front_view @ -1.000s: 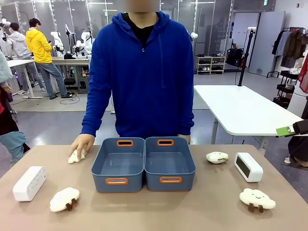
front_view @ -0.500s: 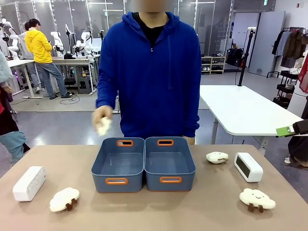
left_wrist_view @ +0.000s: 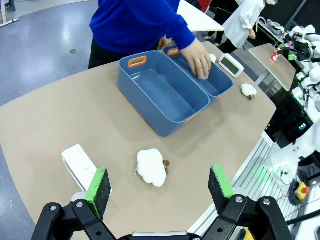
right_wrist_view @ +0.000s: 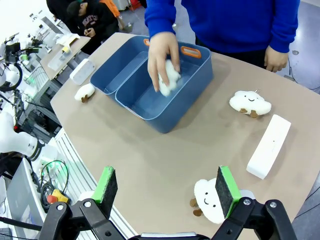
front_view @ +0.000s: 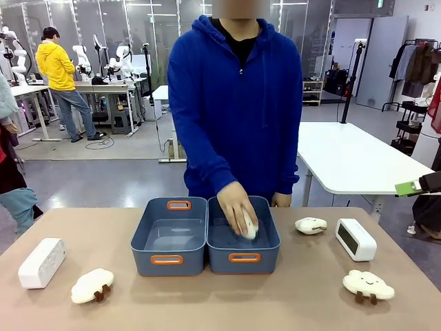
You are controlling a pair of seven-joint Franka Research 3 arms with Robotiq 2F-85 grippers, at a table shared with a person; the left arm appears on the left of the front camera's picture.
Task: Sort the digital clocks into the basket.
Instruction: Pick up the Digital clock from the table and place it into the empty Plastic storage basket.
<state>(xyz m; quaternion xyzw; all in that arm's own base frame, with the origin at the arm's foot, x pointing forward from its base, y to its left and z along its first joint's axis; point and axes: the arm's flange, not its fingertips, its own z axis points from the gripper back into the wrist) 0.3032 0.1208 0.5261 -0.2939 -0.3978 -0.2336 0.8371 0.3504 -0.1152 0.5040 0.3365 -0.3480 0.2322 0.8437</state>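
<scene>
- The plush toy (front_view: 249, 225) inside the right basket (front_view: 244, 258) is mostly covered by the person's hand (front_view: 236, 205), so its shape cannot be made out.
- The person's other hand (front_view: 280, 200) is half hidden behind the table's far edge.
- In the left wrist view, the near digital clock (left_wrist_view: 79, 166) has its lower end behind a pad (left_wrist_view: 99, 187) of the left gripper (left_wrist_view: 160, 186).
- The far digital clock (left_wrist_view: 231, 64) has a display too small to read.
- In the right wrist view, the near cloud plush (right_wrist_view: 206, 200) is partly behind a pad (right_wrist_view: 226, 186) of the right gripper (right_wrist_view: 167, 189).
</scene>
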